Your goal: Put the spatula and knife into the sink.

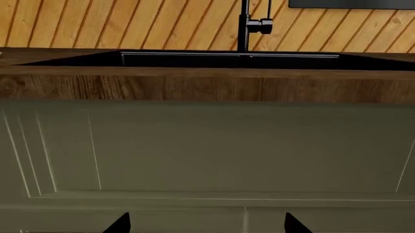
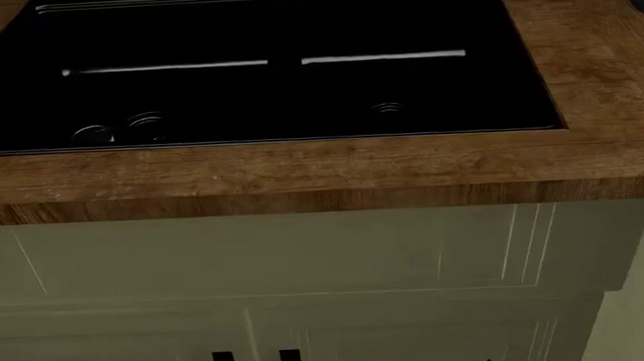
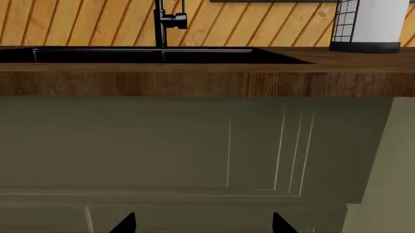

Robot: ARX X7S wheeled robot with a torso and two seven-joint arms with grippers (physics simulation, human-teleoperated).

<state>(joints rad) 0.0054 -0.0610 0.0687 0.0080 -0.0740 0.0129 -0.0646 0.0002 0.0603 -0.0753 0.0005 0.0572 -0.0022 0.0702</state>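
Below the desk (image 2: 299, 178) edge, both grippers (image 1: 206, 224) (image 3: 202, 223) hang open and empty; sink (image 2: 522, 67) basins hold neither spatula nor knife, both out of view, so all remains undone.

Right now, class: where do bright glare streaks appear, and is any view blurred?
Head view: two white streaks of glare lie across the glossy black sink, one in each basin. Left and right wrist views: the sink interior is dark, with no streaks. All three renders look sharp.
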